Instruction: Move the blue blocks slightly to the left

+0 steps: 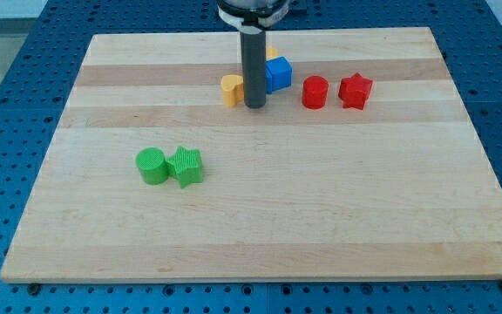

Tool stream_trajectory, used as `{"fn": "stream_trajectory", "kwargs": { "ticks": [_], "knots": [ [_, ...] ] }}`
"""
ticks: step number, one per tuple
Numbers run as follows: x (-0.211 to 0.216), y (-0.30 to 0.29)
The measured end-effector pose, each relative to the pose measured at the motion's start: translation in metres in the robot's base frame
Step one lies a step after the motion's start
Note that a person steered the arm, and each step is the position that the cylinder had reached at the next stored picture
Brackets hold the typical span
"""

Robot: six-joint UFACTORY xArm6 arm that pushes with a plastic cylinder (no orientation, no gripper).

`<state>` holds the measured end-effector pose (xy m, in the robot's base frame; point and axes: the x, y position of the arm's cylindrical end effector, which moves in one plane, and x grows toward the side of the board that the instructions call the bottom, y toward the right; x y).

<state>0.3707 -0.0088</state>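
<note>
A dark rod descends from the view's top to a wooden board (321, 218), where my tip (254, 106) rests on the surface; being a bare rod with no jaws, it holds nothing. Just to the tip's right and slightly toward the view's top sits the blue cube (278, 73), a second blue block at its left mostly hidden behind the rod, so whether rod and hidden block touch cannot be told. Immediately to the tip's left, a yellow heart-shaped block (231, 89) sits beside the rod, seemingly touching it. A sliver of another yellow block (271, 54) peeks out behind the blue cube, above and right of the tip; its shape cannot be made out. Farther to the tip's right stand a red cylinder (315, 92) and a red star (355, 90), close together. Well apart from the tip, toward the view's lower left, a green cylinder (152, 166) and a green star (186, 166) sit touching.
</note>
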Motion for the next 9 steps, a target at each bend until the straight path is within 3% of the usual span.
{"fn": "stream_trajectory", "kwargs": {
  "ticks": [1, 3, 4, 5, 7, 9],
  "knots": [
    [0.019, 0.025],
    [0.023, 0.197],
    [-0.013, 0.254],
    [-0.037, 0.258],
    [-0.037, 0.246],
    [-0.052, 0.170]
  ]
}}
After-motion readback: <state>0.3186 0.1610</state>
